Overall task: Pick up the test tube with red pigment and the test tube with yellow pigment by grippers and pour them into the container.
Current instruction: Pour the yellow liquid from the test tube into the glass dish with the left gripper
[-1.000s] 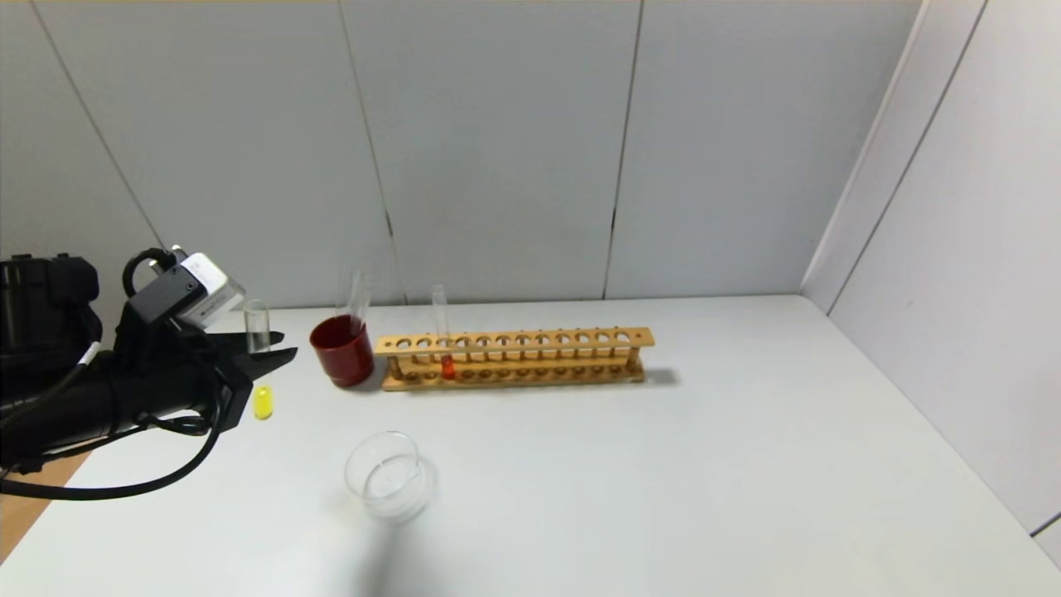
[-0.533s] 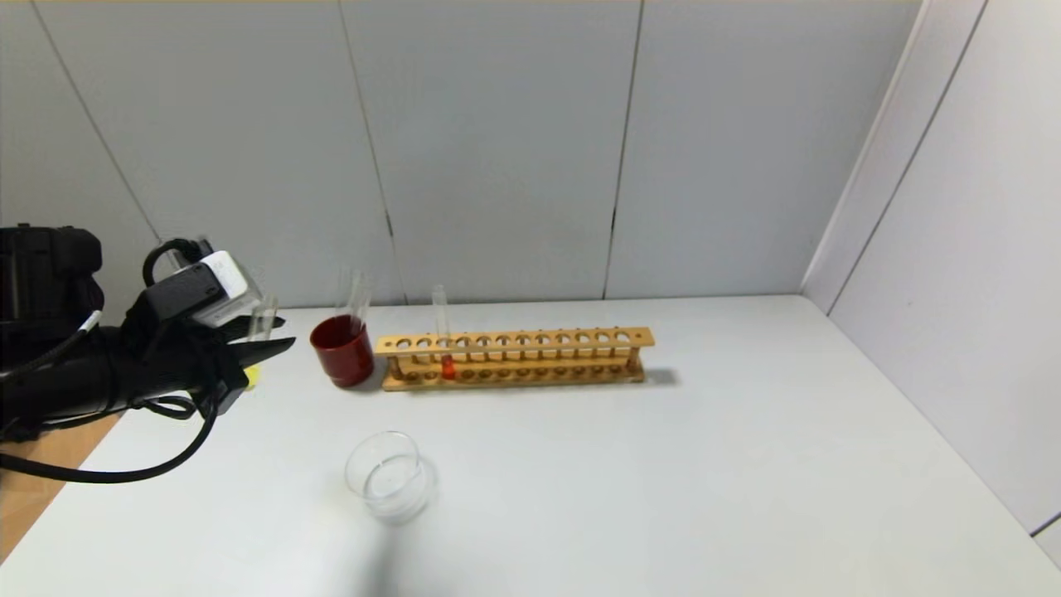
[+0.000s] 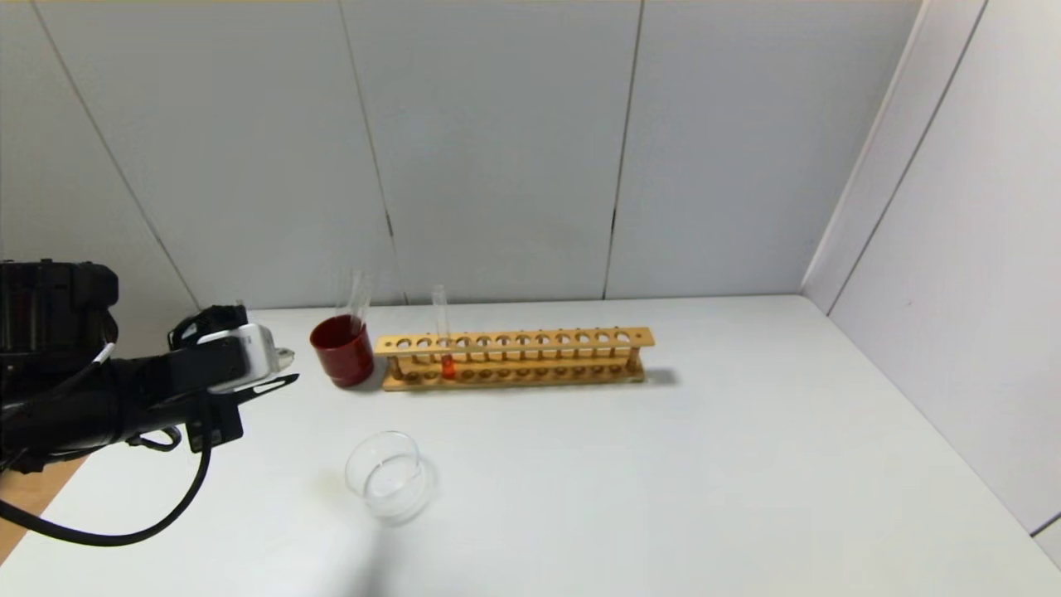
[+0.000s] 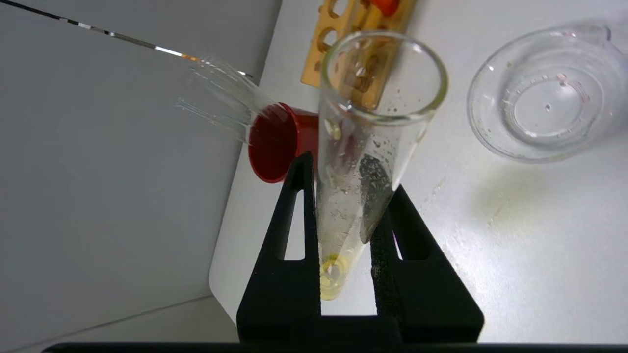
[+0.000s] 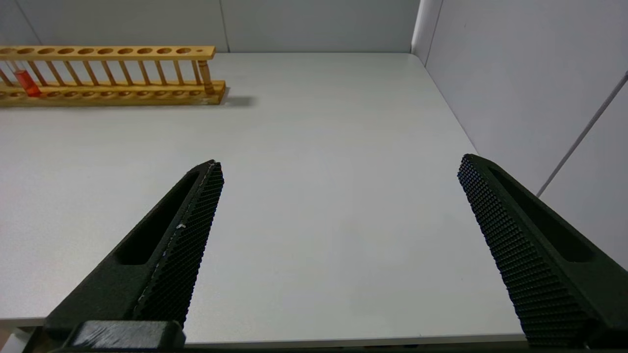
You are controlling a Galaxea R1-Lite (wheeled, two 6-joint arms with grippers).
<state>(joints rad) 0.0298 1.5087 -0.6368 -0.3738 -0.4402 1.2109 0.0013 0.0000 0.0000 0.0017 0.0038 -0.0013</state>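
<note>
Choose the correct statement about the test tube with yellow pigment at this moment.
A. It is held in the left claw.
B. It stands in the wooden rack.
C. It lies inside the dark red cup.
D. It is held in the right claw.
A. The left wrist view shows the left claw shut on the test tube with yellow pigment, a little yellow at its bottom, while the right claw is open and empty.

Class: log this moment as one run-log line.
left gripper: shut on yellow tube | right gripper: open, idle | red tube: racked | container: unfilled
</note>
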